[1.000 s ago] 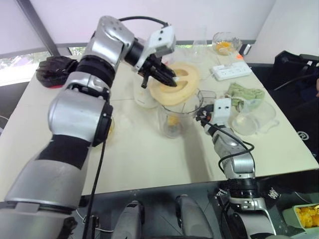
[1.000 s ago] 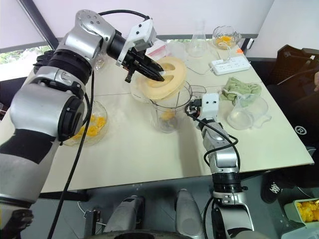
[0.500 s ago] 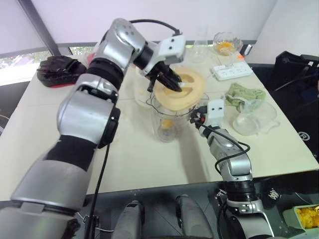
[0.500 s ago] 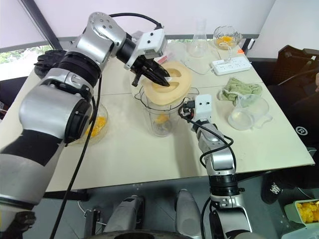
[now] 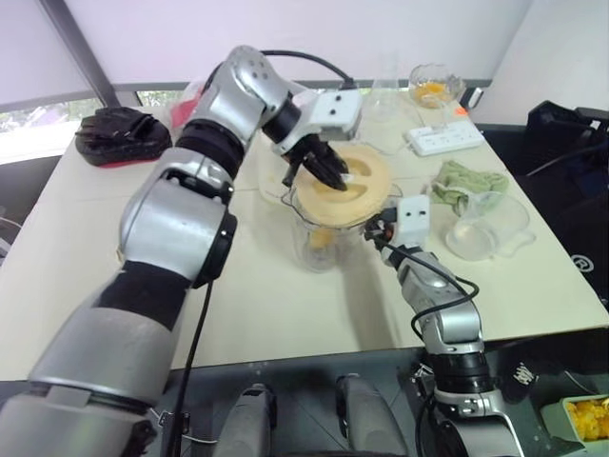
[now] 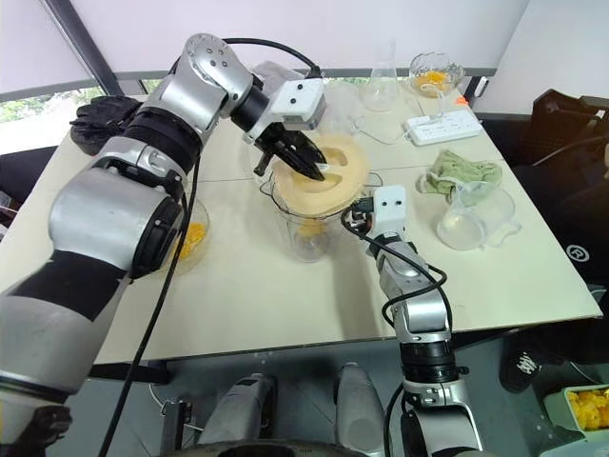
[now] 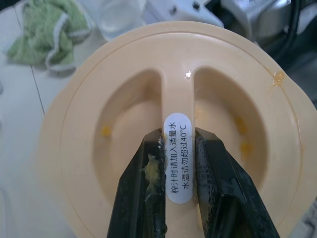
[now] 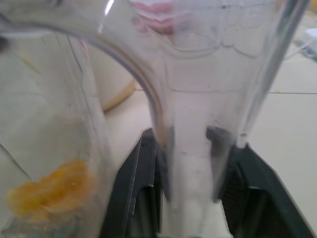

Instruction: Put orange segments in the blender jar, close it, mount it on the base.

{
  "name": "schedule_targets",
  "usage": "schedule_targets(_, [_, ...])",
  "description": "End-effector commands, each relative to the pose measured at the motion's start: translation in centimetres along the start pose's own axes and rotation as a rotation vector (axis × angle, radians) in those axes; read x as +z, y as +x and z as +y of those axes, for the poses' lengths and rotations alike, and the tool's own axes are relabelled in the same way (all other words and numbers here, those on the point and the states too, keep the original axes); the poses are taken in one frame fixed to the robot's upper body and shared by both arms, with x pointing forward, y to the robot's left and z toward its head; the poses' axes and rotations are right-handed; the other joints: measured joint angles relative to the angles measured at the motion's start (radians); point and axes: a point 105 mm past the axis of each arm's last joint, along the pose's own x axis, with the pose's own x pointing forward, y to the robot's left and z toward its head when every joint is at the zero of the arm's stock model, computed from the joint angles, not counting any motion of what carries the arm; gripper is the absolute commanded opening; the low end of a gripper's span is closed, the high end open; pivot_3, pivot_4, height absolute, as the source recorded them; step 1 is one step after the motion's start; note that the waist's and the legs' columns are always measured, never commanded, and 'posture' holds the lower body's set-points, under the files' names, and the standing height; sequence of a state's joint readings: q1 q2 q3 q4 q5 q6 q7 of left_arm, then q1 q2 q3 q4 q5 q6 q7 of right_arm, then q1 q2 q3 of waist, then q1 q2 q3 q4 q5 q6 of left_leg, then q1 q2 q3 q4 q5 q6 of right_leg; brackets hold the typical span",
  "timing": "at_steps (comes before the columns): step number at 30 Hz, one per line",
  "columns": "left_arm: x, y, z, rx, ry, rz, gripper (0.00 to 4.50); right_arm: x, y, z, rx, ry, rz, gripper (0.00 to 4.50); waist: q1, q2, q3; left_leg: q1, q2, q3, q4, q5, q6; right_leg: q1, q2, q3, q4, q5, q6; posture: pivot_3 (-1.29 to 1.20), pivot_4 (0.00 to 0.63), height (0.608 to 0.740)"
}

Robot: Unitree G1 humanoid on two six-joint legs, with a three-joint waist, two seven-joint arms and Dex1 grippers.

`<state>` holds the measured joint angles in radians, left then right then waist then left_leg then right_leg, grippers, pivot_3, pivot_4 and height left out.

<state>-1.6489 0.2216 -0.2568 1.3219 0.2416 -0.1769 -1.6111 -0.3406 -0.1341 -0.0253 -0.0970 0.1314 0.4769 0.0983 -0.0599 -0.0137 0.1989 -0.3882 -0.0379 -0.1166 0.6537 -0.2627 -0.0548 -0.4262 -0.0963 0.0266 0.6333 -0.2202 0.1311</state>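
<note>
The cream worktop (image 6: 257, 295) carries everything. Near its middle stands the blender jar (image 6: 309, 228), tall, clear and upright, with orange segments (image 6: 310, 228) lying at its bottom; the right wrist view shows them as a glossy yellow-orange lump (image 8: 47, 191) behind the clear wall. Over the jar's mouth sits the flat cream round lid (image 6: 324, 176), slightly tilted, its rim at or just above the jar's rim; whether it is fully seated cannot be told. The left hand (image 6: 306, 164) reaches down onto the lid from above, and the left wrist view shows its two black fingers (image 7: 136, 198) clamped on the lid's raised centre rib (image 7: 177, 144), which bears a white label; bits of pulp stick to the fingers. The right hand (image 6: 354, 217) comes in level from the jar's right side, and its fingers (image 8: 136, 198) are pressed against either side of the jar's clear handle (image 8: 190, 148), gripping it.

The base (image 5: 285, 181) shows only partly, behind the jar and the left hand. To the left of the jar a shallow glass bowl (image 6: 187, 243) holds more orange segments. To the right lie a clear jug (image 6: 471, 219) and a green cloth (image 6: 457, 173). Farther back are a white power strip (image 6: 442, 126), a conical flask (image 6: 381, 90) and another glass bowl (image 6: 433, 74) with fruit. Black gloves (image 6: 100, 119) lie at the far left corner.
</note>
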Motion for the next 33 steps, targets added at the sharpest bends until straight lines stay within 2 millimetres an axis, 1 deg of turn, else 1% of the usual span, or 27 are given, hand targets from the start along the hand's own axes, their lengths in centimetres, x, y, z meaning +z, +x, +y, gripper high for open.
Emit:
schedule_targets(1, [-2.1, 0.6, -0.8, -0.041, -0.072, 0.061, 0.26, 2.9, -0.6, -0.2, -0.013, -0.006, -0.115, 1.11, 0.005, 0.000, 0.000, 0.000, 0.000, 0.000, 0.000, 0.000, 0.000, 0.000, 0.000, 0.000, 0.000, 0.000, 0.000, 0.00, 0.150, 0.740])
schedule_targets(4, [-2.9, 0.4, -1.1, -0.052, -0.064, 0.107, 0.26, 2.8, -0.5, -0.4, -0.018, -0.007, -0.113, 1.11, 0.010, 0.000, 0.000, 0.000, 0.000, 0.000, 0.001, 0.000, 0.000, 0.000, 0.000, 0.000, 0.000, 0.000, 0.000, 0.00, 0.150, 0.740])
schedule_targets(11, [-4.5, 1.1, -2.0, -0.097, -0.068, 0.162, 0.26, 3.1, -0.5, -0.3, -0.016, -0.013, -0.121, 1.11, 0.015, 0.000, -0.001, 0.003, 0.000, 0.000, 0.001, 0.000, 0.000, 0.003, 0.000, 0.000, 0.000, 0.000, 0.000, 0.00, 0.150, 0.740])
schedule_targets(14, [-5.6, 1.7, -2.7, -0.130, -0.045, 0.188, 0.26, 2.7, -0.8, -0.2, -0.024, -0.012, -0.114, 1.11, 0.015, 0.000, -0.001, 0.007, 0.000, 0.000, 0.001, 0.000, 0.001, 0.008, 0.000, 0.000, 0.000, 0.000, 0.000, 0.00, 0.150, 0.740])
schedule_targets(16, [-6.0, 2.0, -3.1, -0.150, -0.020, 0.204, 0.26, 2.6, -1.1, -0.2, -0.025, -0.019, -0.109, 1.11, 0.015, 0.000, -0.004, 0.017, 0.000, 0.000, -0.003, 0.000, 0.001, 0.017, 0.000, 0.000, -0.003, -0.002, 0.003, 0.00, 0.150, 0.740])
schedule_targets(19, [-6.4, 2.1, -3.4, -0.173, 0.015, 0.233, 0.26, 2.5, -1.4, -0.7, -0.039, -0.026, -0.105, 1.11, 0.016, 0.001, -0.008, 0.018, 0.000, 0.000, -0.003, 0.000, 0.001, 0.019, 0.000, 0.000, -0.004, -0.004, 0.005, 0.00, 0.150, 0.740])
schedule_targets(23, [-6.5, 2.1, -3.4, -0.190, 0.029, 0.268, 0.26, 2.5, -1.8, -1.1, -0.058, -0.029, -0.103, 1.11, 0.017, 0.002, -0.009, 0.018, 0.000, 0.000, -0.003, 0.000, 0.001, 0.019, 0.000, 0.000, -0.004, -0.004, 0.005, 0.00, 0.150, 0.740])
schedule_targets(27, [-5.8, 2.5, -3.2, -0.185, 0.013, 0.246, 0.26, 2.6, -2.0, -1.2, -0.071, -0.029, -0.106, 1.11, 0.017, 0.002, -0.009, 0.018, 0.000, 0.000, -0.002, 0.000, 0.001, 0.019, 0.000, 0.000, -0.004, -0.004, 0.005, 0.00, 0.150, 0.740])
schedule_targets(33, [-5.3, 3.0, -2.9, -0.163, -0.046, 0.199, 0.26, 2.7, -2.0, -1.3, -0.076, -0.027, -0.109, 1.11, 0.019, 0.002, -0.009, 0.017, 0.000, 0.000, -0.002, 0.000, 0.001, 0.019, 0.000, 0.000, -0.004, -0.004, 0.005, 0.00, 0.150, 0.740])
